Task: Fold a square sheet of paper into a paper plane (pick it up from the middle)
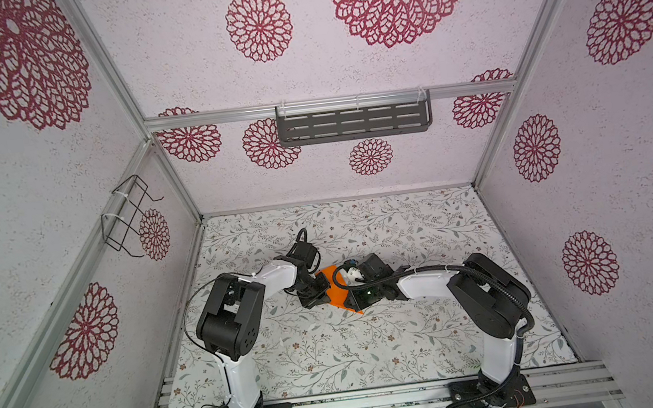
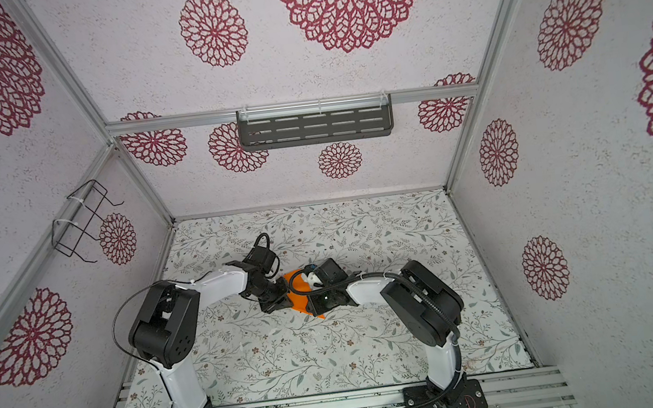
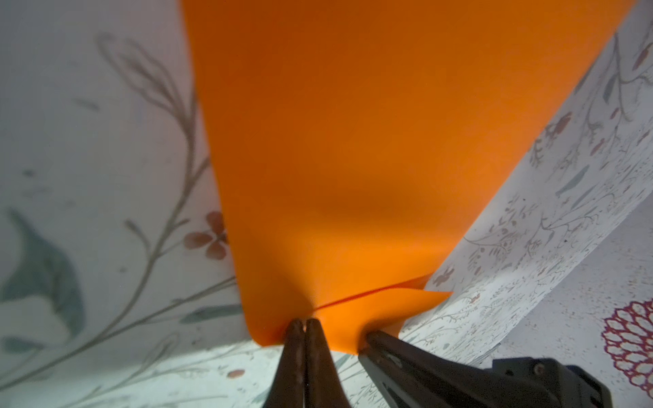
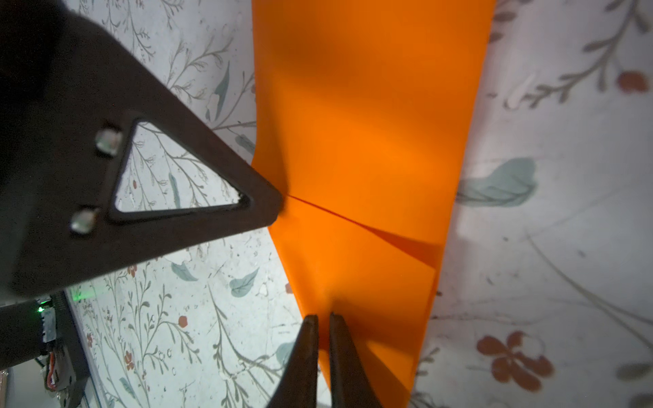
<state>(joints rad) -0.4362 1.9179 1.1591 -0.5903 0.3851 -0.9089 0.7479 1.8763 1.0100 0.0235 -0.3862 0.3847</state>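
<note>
The square sheet of paper (image 1: pixel 337 292), orange and partly folded with one flap edge crossing it, is near the middle of the desk (image 1: pixel 334 359). The left gripper (image 3: pixel 305 323) pinches the sheet's edge, fingertips pressed together. Just beside it, the right gripper (image 4: pixel 323 319), jaws narrow, is at the same sheet but not yet gripping it.

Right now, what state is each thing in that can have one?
square sheet of paper, partly folded, one flap's edge showing, not yet a plane.
left gripper, shut on the paper's edge.
right gripper, nearly closed, at the same sheet but not yet gripping it.
</note>
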